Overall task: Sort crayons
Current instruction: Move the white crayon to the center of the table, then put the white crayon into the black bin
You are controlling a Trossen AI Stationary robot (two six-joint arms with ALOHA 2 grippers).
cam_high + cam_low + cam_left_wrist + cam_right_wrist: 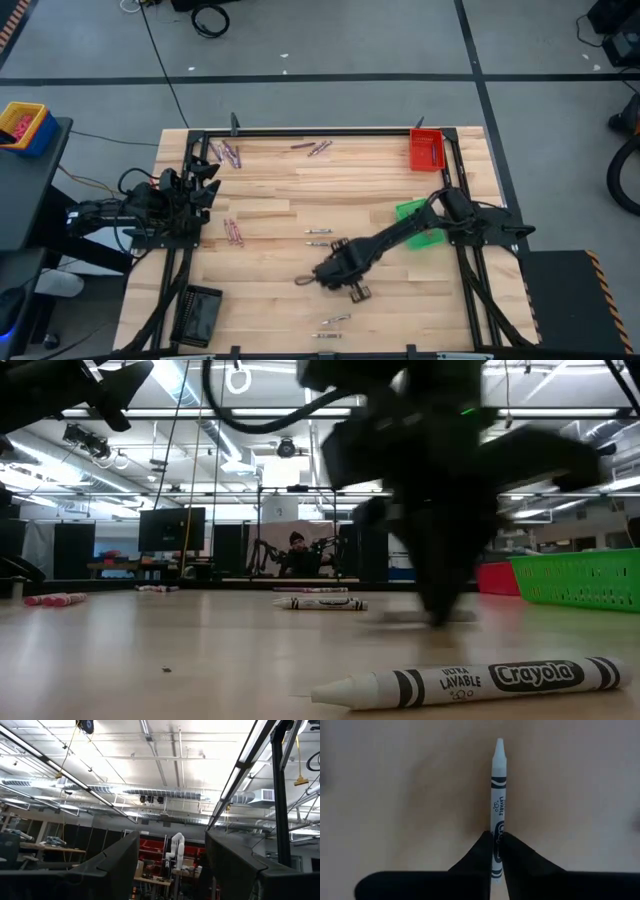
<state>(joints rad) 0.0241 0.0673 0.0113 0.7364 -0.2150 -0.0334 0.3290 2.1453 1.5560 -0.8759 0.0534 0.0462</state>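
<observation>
My right gripper (322, 277) reaches to the table's middle front and is shut on a white crayon (498, 790). Its fingers (482, 851) pinch the crayon's rear half, and the tip (300, 281) sticks out to the left, low over the wood. Other pale crayons (318, 237) lie just behind it, and more (332, 326) lie near the front edge; one of these (470, 682) is close in the low view. Maroon crayons lie at the back left (230, 153), back middle (318, 148) and left (233, 232). My left gripper (172, 847) waits open at the table's left edge.
A red tray (426, 150) stands at the back right corner. A green tray (410, 212) sits on the right, partly under the right arm. A black tray (200, 312) is at the front left. A black frame runs around the table.
</observation>
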